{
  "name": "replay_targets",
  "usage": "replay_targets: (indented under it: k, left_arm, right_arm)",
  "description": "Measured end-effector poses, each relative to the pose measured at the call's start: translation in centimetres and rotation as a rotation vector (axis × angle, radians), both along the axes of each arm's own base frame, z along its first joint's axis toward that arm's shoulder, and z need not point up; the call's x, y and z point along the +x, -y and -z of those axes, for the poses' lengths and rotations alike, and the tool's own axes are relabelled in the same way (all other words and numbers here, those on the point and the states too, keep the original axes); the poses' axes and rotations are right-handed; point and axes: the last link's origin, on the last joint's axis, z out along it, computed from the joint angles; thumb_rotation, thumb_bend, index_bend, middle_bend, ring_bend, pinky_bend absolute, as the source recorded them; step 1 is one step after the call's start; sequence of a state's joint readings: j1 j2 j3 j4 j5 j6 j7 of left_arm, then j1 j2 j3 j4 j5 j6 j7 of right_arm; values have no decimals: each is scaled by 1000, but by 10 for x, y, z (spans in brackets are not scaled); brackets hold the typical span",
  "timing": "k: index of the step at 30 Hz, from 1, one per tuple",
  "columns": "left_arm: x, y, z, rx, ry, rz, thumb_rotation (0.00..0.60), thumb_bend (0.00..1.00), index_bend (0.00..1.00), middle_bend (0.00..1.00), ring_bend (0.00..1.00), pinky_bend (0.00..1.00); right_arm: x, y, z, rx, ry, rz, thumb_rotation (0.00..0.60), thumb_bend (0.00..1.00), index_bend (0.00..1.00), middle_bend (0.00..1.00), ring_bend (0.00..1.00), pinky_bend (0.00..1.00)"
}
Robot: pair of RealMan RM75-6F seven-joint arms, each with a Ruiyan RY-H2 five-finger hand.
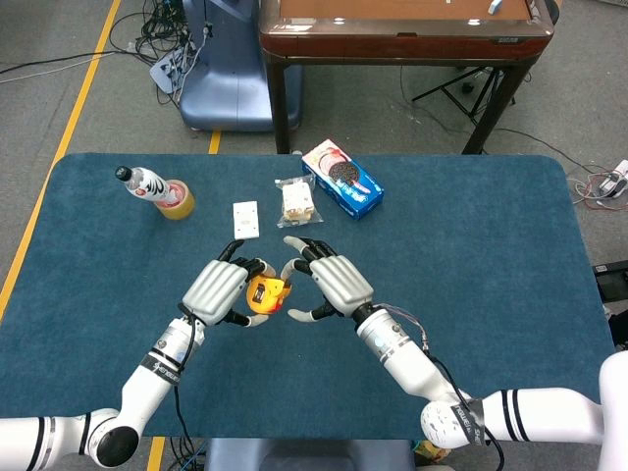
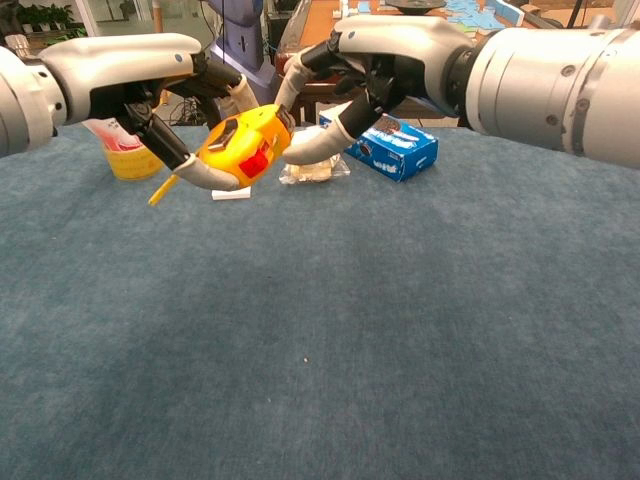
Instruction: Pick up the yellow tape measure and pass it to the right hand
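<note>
The yellow tape measure [image 2: 243,148] with a red button hangs above the blue table, gripped by my left hand [image 2: 190,110]; a short yellow strip sticks out at its lower left. In the head view the tape measure [image 1: 264,292] shows between both hands, with my left hand [image 1: 219,290] on its left. My right hand [image 1: 330,281] sits just to its right with fingers spread. In the chest view my right hand [image 2: 355,80] has its thumb and a fingertip at the tape measure's right edge, touching or nearly touching it.
At the table's back stand a blue cookie box [image 1: 342,179], a wrapped snack [image 1: 296,200], a small white card [image 1: 246,219], a tape roll [image 1: 177,199] and an upright bottle [image 1: 144,182]. A brown table [image 1: 402,29] stands beyond the far edge.
</note>
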State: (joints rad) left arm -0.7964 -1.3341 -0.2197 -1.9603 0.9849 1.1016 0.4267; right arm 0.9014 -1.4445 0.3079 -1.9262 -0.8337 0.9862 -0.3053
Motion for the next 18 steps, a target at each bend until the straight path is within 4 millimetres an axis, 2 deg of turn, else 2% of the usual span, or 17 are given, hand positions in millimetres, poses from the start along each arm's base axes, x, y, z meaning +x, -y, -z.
replay_targets:
  k: [18]
  left_arm:
    - [-5, -2, 0, 3, -10, -6, 600, 173, 538, 543, 337, 6]
  right_arm:
    - [-7, 2, 0, 3, -1, 24, 600, 268, 476, 137, 0, 0]
